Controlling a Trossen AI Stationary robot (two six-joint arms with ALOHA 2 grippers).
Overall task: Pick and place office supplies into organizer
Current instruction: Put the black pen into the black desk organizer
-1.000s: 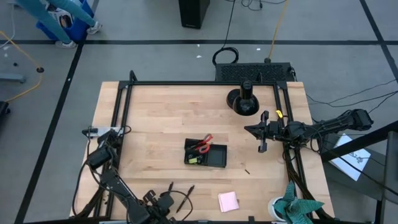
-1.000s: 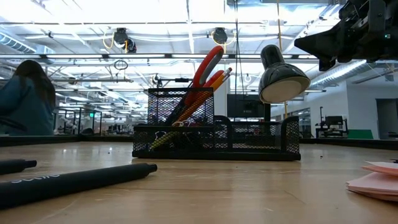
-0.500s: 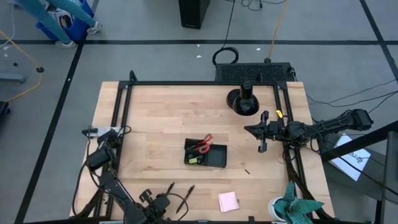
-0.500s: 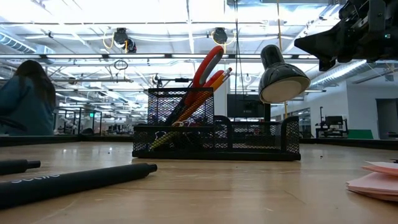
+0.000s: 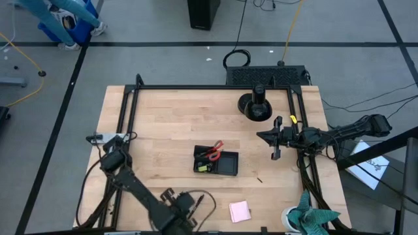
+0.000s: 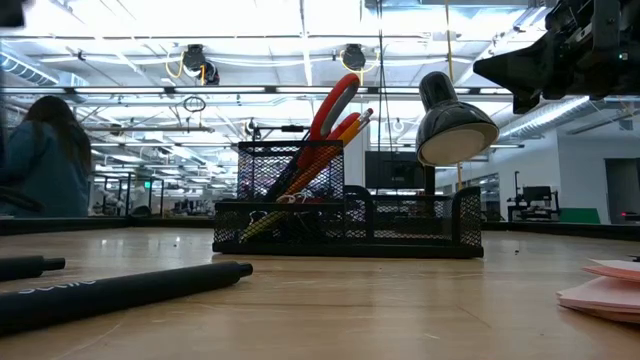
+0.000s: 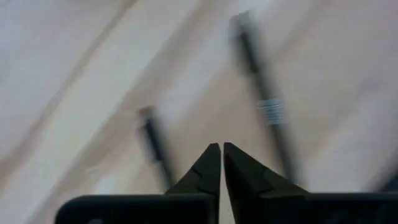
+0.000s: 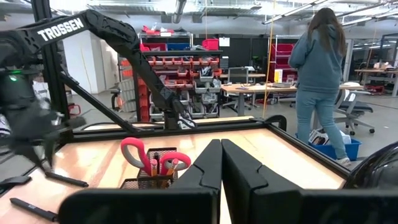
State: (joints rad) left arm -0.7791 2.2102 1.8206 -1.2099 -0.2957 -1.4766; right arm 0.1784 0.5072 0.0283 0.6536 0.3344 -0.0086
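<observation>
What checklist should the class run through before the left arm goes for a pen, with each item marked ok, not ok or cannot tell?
1. Left gripper is over the pens: ok; two dark pens lie just beyond its tips near the table's front edge.
2. Left jaws are open for a grasp: not ok; they are shut.
3. Left jaws are empty: ok.
4. Organizer has free space: ok; the compartment beside the red-handled scissors looks empty.
5. Right gripper is out of the way: ok; it waits shut at the table's right side.
6. Pink sticky-note pad is clear of the pens: ok.
</observation>
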